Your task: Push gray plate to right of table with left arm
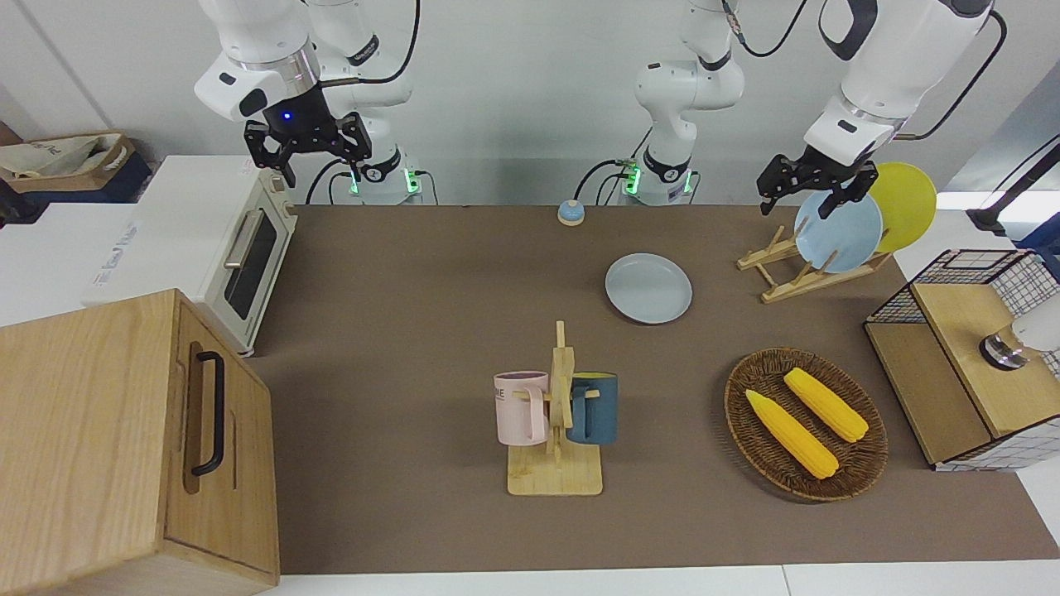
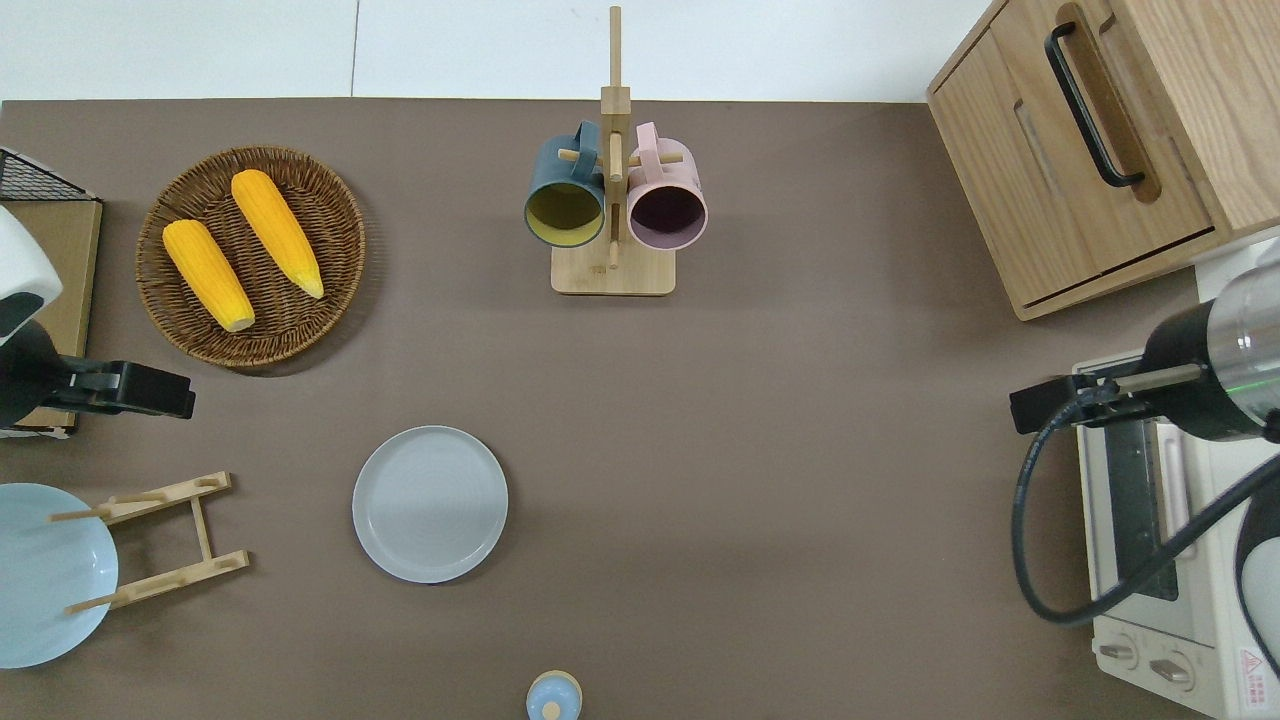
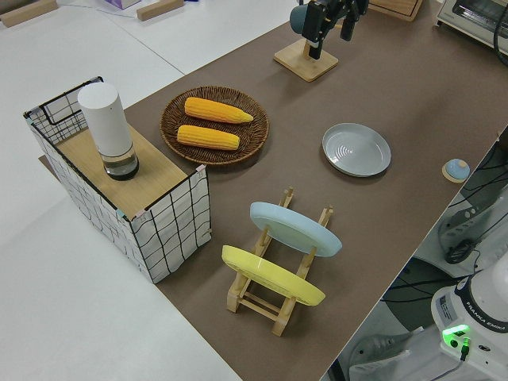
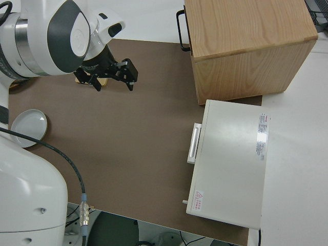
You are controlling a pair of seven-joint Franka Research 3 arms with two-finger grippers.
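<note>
The gray plate [image 1: 648, 287] [image 2: 430, 517] [image 3: 356, 149] lies flat on the brown table [image 1: 397, 331], somewhat toward the left arm's end and in the half nearer to the robots. My left gripper [image 1: 816, 194] [image 2: 165, 392] hangs open in the air with nothing in it. In the overhead view it is over the table between the wicker basket and the plate rack, well apart from the gray plate. My right arm is parked, its gripper [image 1: 319, 161] [image 4: 113, 79] open.
A wooden rack [image 1: 787, 269] holds a sky-blue plate [image 1: 838, 232] and a yellow plate [image 1: 907, 205]. A wicker basket [image 1: 805, 424] holds two corn cobs. A mug tree [image 1: 556, 414], a small blue bell [image 1: 570, 213], a toaster oven [image 1: 248, 257], a wooden cabinet [image 1: 132, 447] and a wire crate [image 1: 969, 356] also stand here.
</note>
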